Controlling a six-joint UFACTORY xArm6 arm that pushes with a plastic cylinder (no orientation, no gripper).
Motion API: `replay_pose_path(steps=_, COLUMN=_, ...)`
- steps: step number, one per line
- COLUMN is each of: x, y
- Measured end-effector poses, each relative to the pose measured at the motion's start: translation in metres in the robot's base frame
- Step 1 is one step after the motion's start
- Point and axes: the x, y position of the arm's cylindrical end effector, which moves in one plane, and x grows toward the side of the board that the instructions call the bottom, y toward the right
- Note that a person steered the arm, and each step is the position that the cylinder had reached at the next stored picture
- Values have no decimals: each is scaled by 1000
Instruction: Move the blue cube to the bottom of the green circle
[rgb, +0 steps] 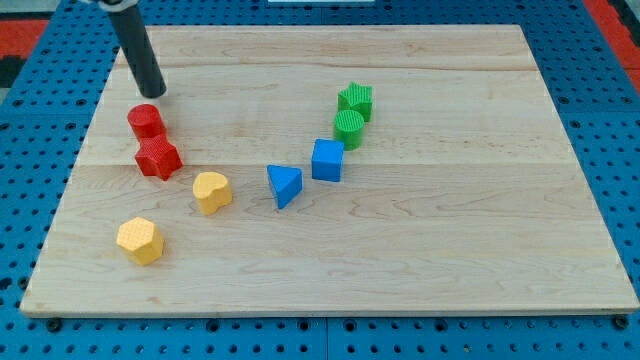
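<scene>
The blue cube (327, 160) sits on the wooden board (450, 220) just below and slightly left of the green circle (348, 127), close to it or touching. A green star (356, 100) sits right above the green circle. My tip (155, 93) is at the board's upper left, far left of the blue cube and just above the red cylinder (146, 121).
A red star (157, 158) lies below the red cylinder. A yellow heart-like block (211, 192) and a yellow hexagon (139, 240) lie at the lower left. A blue triangle (285, 185) sits left of the blue cube. The board rests on a blue pegboard.
</scene>
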Motion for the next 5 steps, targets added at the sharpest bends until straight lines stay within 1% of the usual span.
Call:
replay_pose_path(steps=1, x=27, y=57)
replay_pose_path(steps=2, x=79, y=135)
replay_pose_path(steps=3, x=100, y=140)
replay_pose_path(steps=4, x=137, y=176)
replay_pose_path(steps=5, x=145, y=196)
